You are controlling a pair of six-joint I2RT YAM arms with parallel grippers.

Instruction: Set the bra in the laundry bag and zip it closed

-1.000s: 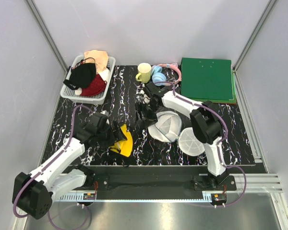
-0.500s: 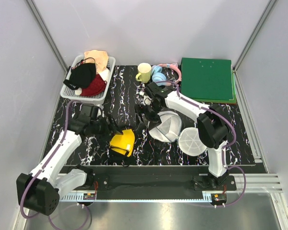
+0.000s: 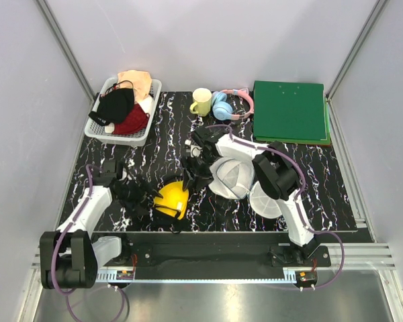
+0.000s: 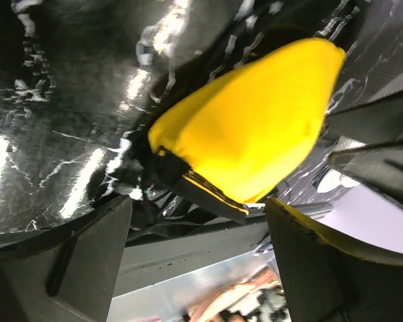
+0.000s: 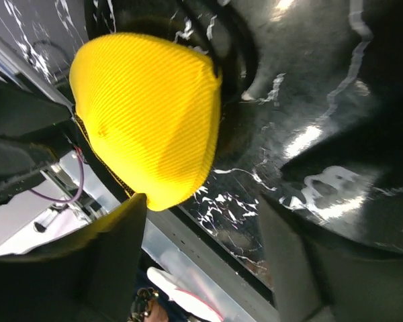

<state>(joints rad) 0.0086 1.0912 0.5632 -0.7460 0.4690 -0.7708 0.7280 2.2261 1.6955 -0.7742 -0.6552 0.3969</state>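
One black tabletop (image 3: 168,127) carries everything. The one laundry bag (image 3: 234,176) lies open on it, its two mesh halves side by side. The one bra (image 3: 172,198) lies folded just left of the bag, not yet inside. It looks light and soft, with springy padded cups, so I would take it at the trimmed edge. Of the two claws, the left claw (image 4: 198,204) and the right claw (image 5: 203,201) both stand apart, holding nothing.

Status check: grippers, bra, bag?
Left gripper open, right gripper open, neither holding. Bra on table, outside laundry bag, bag lying open. Right gripper sits between bra and bag.
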